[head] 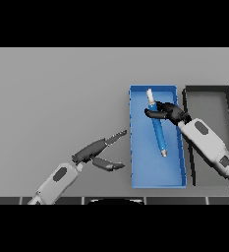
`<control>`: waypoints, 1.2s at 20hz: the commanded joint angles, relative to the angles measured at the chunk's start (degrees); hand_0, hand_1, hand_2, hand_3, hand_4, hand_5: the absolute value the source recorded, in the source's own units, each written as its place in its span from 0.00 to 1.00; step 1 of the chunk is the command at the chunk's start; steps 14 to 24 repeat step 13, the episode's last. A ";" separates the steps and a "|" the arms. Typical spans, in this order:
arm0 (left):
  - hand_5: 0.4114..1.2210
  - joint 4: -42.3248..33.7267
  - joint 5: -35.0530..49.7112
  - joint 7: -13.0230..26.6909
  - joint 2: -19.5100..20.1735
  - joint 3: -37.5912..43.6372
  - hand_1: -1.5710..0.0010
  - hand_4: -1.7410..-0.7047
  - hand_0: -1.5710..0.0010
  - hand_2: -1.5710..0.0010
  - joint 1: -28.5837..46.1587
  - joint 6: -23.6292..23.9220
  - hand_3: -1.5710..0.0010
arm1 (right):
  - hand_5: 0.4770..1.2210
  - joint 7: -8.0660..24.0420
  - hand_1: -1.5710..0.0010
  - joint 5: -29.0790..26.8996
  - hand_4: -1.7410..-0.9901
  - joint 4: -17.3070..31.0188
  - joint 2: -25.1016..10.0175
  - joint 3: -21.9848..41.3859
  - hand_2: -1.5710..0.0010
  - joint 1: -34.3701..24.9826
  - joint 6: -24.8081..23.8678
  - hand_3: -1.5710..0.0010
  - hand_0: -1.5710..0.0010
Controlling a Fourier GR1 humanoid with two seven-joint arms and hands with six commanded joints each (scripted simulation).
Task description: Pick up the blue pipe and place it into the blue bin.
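Note:
The blue pipe (158, 132), with a pale tip at each end, lies lengthwise over the blue bin (135, 162), tilted slightly from upper left to lower right. My right hand (170, 112) reaches over the bin's right wall, and its dark fingers curl round the pipe's upper part. Whether the pipe rests on the bin floor or hangs just above it, I cannot tell. My left hand (97, 150) sits left of the bin with fingers straight and thumb spread, holding nothing.
A dark grey bin (209, 101) stands directly right of the blue bin, partly covered by my right forearm. The grey table (57, 98) stretches to the left and back.

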 commanded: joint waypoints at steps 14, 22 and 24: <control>0.07 3.74 1.11 -1.65 0.19 1.65 1.00 0.79 1.00 1.00 -1.10 -1.19 1.00 | 0.27 -1.79 0.99 -0.23 0.82 0.92 0.44 -0.33 0.99 0.23 0.81 1.00 0.99; 0.07 3.74 1.11 -1.65 0.19 1.65 1.00 0.79 1.00 1.00 -1.10 -1.19 1.00 | 0.27 -1.79 0.99 -0.23 0.82 0.92 0.44 -0.33 0.99 0.23 0.81 1.00 0.99; 0.07 3.74 1.11 -1.65 0.19 1.65 1.00 0.79 1.00 1.00 -1.10 -1.19 1.00 | 0.27 -1.79 0.99 -0.23 0.82 0.92 0.44 -0.33 0.99 0.23 0.81 1.00 0.99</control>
